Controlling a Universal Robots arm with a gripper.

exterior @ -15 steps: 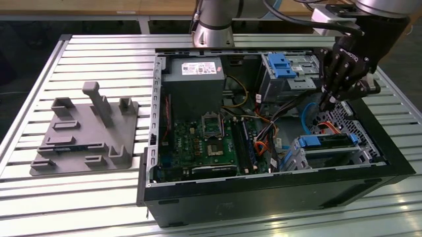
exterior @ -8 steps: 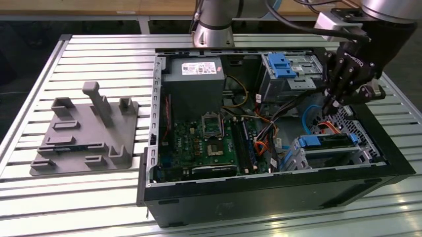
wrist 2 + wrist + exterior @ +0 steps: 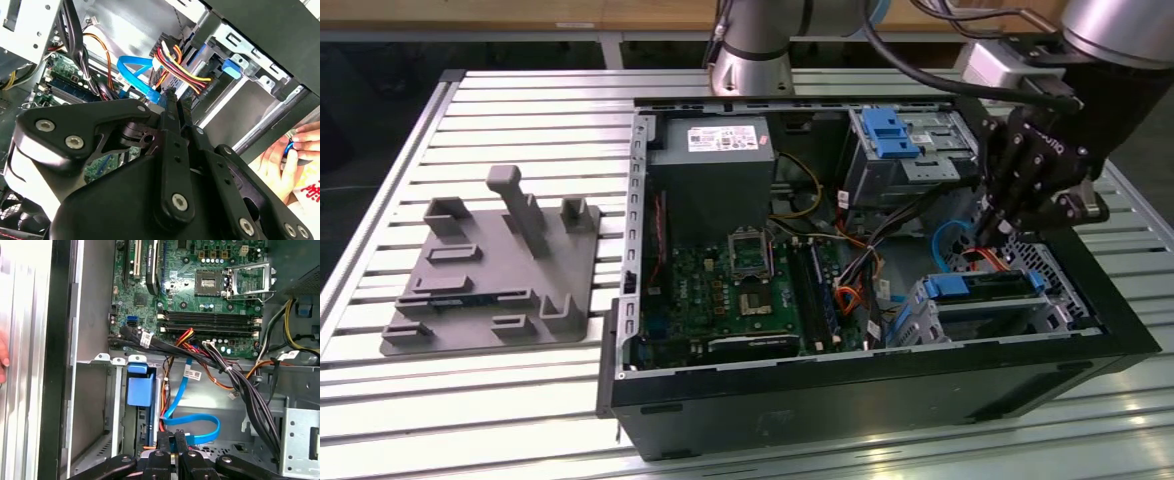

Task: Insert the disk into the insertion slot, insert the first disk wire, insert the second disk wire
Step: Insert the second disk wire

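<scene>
The arm is silver-grey tubing with darker joint bands, black cables trailing above the computer case. Its gripper is matte black: linked bars pinned with round silver screws, seen in both wrist views. A pale housing, perhaps a camera, sits above the gripper.

The disk, silver with a blue plastic frame, sat inside the grey metal insertion slot in the near corner of the open computer case, at the exterior view's right. The first disk wire, a bundle of red, orange, yellow and black strands, ran to the disk's end. The second disk wire, a flat light-blue cable, curled in a loop just beside the disk, its end between the closed pincer tips.
</scene>
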